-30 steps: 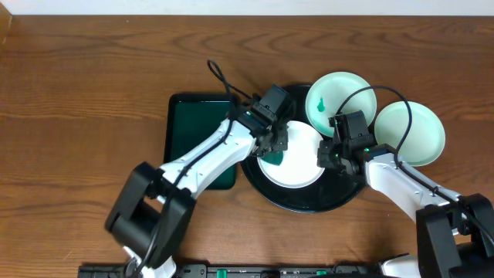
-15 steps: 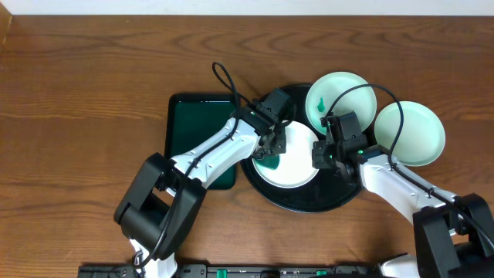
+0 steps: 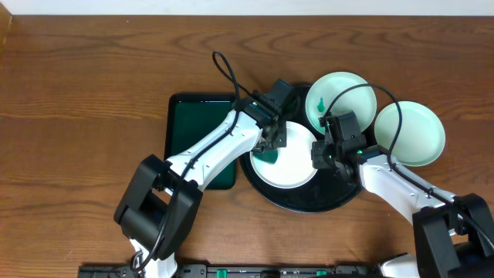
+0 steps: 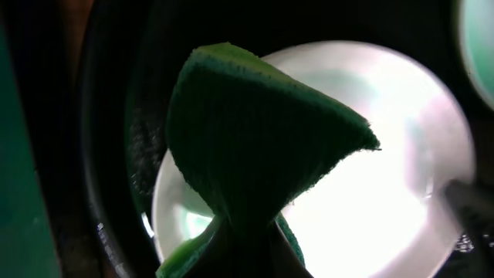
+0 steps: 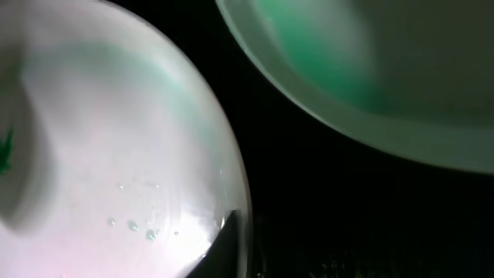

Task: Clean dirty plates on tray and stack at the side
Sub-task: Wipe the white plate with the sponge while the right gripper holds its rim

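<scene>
- Since a second ago, the right claw (image 3: 320,152) has stayed at the right rim of the middle plate (image 3: 293,166). The left claw (image 3: 274,141) has carried its sponge (image 4: 255,139) a little to the left over that plate's left side.
- Left claw: closed tight, pinching a folded dark green sponge. The sponge fans out above the wet white plate in the left wrist view.
- Right claw: closed. One dark fingertip (image 5: 224,239) sits at the plate's rim, but I cannot tell whether the rim is actually caught between the fingers.
- The middle plate lies flat in the left part of the black tray, which sits right of centre on the worktop (image 3: 93,93).
- A second plate (image 3: 347,89), with a green smear, overlaps the tray's far right rim.
- A third plate (image 3: 413,135) rests on the worktop just beside the tray, toward the right edge.
- A smaller green tray (image 3: 193,131) lies against the black tray's left side.
- Handling, as a judgement: the plates look light, stiff and breakable. Droplets near the rim suggest this one is wet and likely slippery.
- Its raised rim seems the only place to grip, so pinch there squarely; scrubbing an unheld plate could push it across the glossy tray.
</scene>
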Controlling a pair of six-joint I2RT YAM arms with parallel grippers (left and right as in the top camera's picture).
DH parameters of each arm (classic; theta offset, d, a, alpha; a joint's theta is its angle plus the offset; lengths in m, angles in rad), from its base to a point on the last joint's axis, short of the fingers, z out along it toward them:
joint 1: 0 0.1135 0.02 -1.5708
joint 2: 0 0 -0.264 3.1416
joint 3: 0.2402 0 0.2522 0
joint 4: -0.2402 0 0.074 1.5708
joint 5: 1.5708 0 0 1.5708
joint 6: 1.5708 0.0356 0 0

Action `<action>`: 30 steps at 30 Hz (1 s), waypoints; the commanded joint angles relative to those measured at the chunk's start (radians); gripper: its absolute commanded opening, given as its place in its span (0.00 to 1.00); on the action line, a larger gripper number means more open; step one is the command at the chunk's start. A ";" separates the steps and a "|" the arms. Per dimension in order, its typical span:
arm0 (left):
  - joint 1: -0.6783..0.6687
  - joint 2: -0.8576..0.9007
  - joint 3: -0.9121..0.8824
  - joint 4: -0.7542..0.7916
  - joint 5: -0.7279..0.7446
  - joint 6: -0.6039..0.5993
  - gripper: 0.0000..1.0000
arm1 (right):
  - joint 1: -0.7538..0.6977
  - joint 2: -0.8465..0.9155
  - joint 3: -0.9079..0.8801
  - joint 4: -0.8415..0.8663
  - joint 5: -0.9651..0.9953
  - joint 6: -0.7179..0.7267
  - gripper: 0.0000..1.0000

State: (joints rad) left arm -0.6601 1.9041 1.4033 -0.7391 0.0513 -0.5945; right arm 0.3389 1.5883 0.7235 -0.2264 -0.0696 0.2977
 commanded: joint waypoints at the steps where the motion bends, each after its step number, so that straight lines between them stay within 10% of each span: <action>1: 0.001 0.008 0.019 -0.021 -0.050 0.018 0.07 | 0.011 0.002 -0.003 0.002 0.013 -0.006 0.01; 14: 0.001 0.146 0.018 -0.004 -0.026 0.016 0.07 | 0.012 0.002 -0.003 0.001 0.012 -0.007 0.01; 30: 0.000 0.199 0.019 0.034 0.460 0.130 0.07 | 0.013 0.002 -0.003 -0.001 0.012 -0.007 0.01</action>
State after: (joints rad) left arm -0.6292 2.0460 1.4368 -0.7235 0.2340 -0.5194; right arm 0.3389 1.5883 0.7235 -0.2256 -0.0605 0.2989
